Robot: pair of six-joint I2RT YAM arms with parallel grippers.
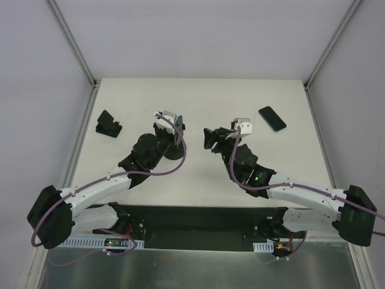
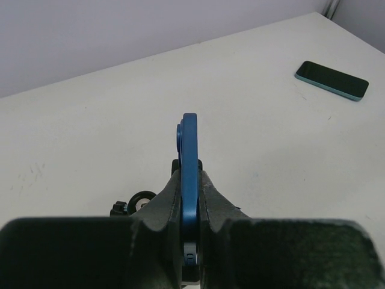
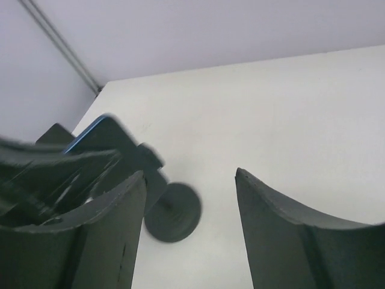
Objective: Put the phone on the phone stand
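My left gripper (image 1: 173, 123) is shut on a thin blue-edged phone (image 1: 178, 127), held on edge right above the phone stand (image 1: 175, 152). In the left wrist view the phone's blue edge (image 2: 190, 156) rises between my fingers (image 2: 165, 201). In the right wrist view the phone (image 3: 96, 131) sits against the stand's clamp holder (image 3: 146, 158), above its round disc base (image 3: 173, 212); I cannot tell whether it is seated. My right gripper (image 1: 210, 137) is open and empty just right of the stand, its jaws (image 3: 191, 180) wide apart.
A second glossy black phone with a teal edge (image 1: 272, 118) lies flat at the back right, also in the left wrist view (image 2: 331, 79). A blocky matte black piece (image 1: 108, 124) lies at the back left. Frame posts stand at the table's far corners.
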